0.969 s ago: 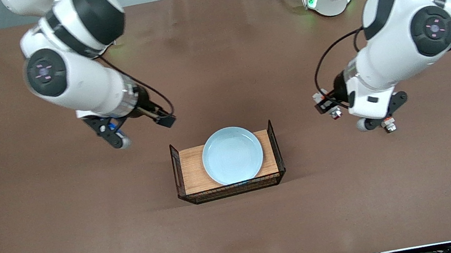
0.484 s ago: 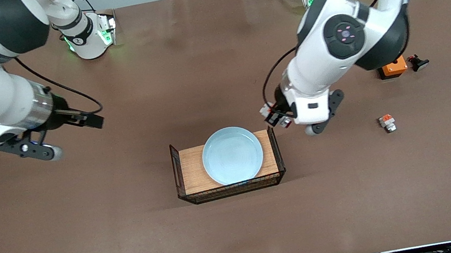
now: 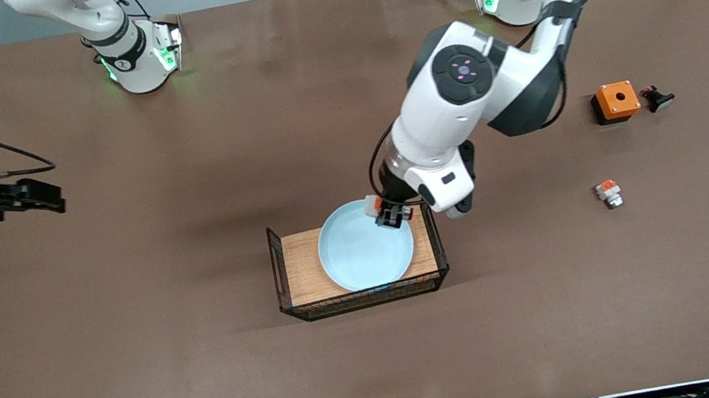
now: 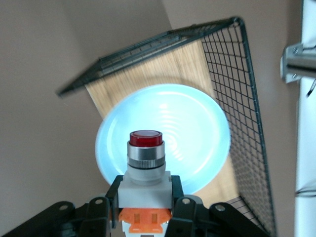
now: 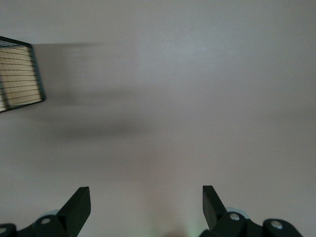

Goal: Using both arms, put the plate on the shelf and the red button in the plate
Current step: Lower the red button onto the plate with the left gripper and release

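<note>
Left gripper (image 3: 390,214) clamps the button (image 4: 145,160), newly carried over the plate (image 3: 364,255) in the tray (image 3: 297,266); release looks next. Right gripper (image 5: 143,207), fingers spread and empty, has withdrawn toward its own table end.

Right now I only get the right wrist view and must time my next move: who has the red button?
Observer: The left pincer is shut on the red button.
Operator: Over what?
Observer: Over the plate, at its edge toward the left arm's end.
Operator: And the plate?
Observer: It lies on the wooden tray.
Operator: Where am I?
Observer: Your right pincer waits, open, over the table's right-arm end.
</note>
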Robot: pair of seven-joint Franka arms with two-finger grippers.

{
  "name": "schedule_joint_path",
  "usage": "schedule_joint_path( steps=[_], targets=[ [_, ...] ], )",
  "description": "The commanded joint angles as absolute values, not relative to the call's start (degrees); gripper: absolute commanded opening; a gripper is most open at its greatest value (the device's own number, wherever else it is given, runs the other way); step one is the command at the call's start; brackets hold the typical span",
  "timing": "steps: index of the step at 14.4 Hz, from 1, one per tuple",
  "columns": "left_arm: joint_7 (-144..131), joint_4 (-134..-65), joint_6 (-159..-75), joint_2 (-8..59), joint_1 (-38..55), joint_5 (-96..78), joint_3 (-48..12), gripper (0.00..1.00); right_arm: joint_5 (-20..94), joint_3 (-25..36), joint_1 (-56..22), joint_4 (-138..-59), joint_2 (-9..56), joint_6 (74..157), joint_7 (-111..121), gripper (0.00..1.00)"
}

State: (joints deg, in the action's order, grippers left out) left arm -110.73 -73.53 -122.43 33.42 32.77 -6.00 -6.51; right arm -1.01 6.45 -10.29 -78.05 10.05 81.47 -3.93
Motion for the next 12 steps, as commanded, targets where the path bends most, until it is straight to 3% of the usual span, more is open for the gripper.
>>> schedule_joint_path(
  steps=[1, 12],
  targets=[
    [-119.2, -71.2, -126.5, 36.6, 38.8, -6.4, -1.0, 0.24, -3.8, 5.3, -8.5, -81.6, 6.4, 84.5, 1.7, 1.0],
    [-119.6, -71.2, -136.8, 41.7, 39.6, -6.4, 1.0, 0.25, -3.8, 5.3, 1.0, -99.2, -7.1, 97.0, 13.0, 1.0]
  ],
)
